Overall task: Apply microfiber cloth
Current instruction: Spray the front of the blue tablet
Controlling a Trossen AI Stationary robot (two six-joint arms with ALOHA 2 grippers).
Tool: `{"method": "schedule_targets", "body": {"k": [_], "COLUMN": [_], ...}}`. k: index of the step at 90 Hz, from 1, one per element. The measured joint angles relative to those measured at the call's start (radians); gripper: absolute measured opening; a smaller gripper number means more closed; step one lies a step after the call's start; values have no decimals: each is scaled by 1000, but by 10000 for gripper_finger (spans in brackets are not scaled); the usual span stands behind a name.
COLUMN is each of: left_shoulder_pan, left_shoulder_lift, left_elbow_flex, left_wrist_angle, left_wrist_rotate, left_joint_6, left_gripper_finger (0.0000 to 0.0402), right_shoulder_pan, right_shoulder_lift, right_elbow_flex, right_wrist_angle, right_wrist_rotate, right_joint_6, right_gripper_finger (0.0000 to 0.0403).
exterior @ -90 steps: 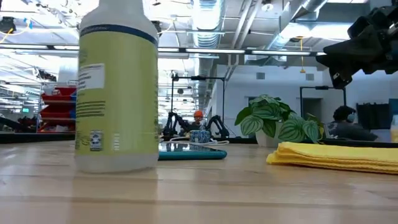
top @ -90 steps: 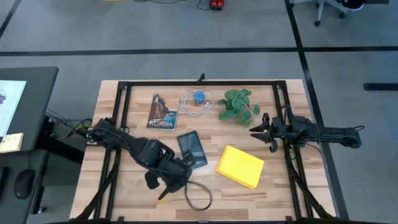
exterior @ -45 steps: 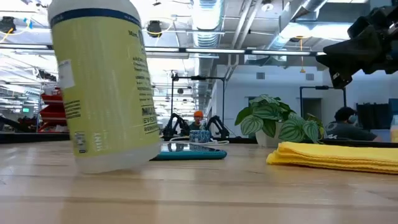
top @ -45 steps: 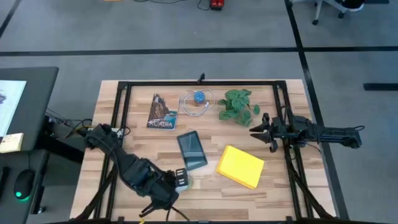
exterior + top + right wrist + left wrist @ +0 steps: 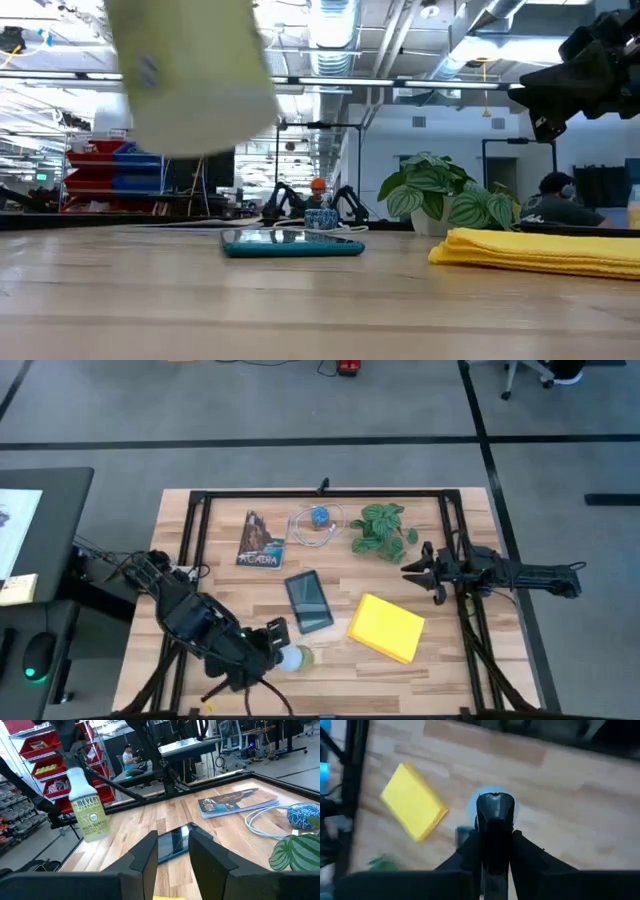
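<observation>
The yellow microfiber cloth (image 5: 387,627) lies folded flat on the table's right half, also in the low view (image 5: 540,250) and the left wrist view (image 5: 412,801). No gripper touches it. Left of it lies the dark tablet (image 5: 309,601), face up. My left gripper (image 5: 272,650) is near the table's front edge, shut on a pale green spray bottle (image 5: 90,815), which the low view shows off the table (image 5: 195,80). My right gripper (image 5: 418,573) hovers open at the table's right side, beyond the cloth. My left gripper holds the spray bottle at its top, with the dark spray head (image 5: 495,817) between the two fingers (image 5: 467,857). The fingers come from above, pointing down. The bottle hangs below them, slightly tilted, its base clear of the table.
At the back of the table stand a small green plant (image 5: 382,528), a book (image 5: 260,540) and a white cable coiled around a blue object (image 5: 318,520). A black frame (image 5: 200,560) runs around the tabletop. Bare wood lies between tablet and front edge.
My left gripper has tipped the spray bottle from standing on the table and lifted it clear. The left arm has swung toward the table's near left corner. The cloth, the tablet and my right gripper have kept still.
</observation>
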Motion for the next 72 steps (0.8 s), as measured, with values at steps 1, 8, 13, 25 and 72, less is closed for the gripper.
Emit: {"method": "schedule_targets", "body": {"k": [1,8,13,25,72], "left_shoulder_pan": [0,-1,-9,-18,-18], "left_shoulder_lift": [0,4,3,0,-1], "left_elbow_flex": [0,-2,-4,-35,-195], "left_wrist_angle": [0,-1,0,4,-1], "left_wrist_rotate": [10,59,62,46,-95], "left_joint_6": [-9,-53,-52,-34,-30], "left_gripper_finger": [48,48,48,48,59], "right_shoulder_pan": [0,0,0,0,0], "right_shoulder_lift": [0,0,0,0,0], "right_elbow_flex": [0,0,0,0,0], "right_wrist_angle": [0,0,0,0,0], "right_wrist_rotate": [0,0,0,0,0], "right_joint_6": [0,0,0,0,0], "right_gripper_finger": [98,98,98,98,98]}}
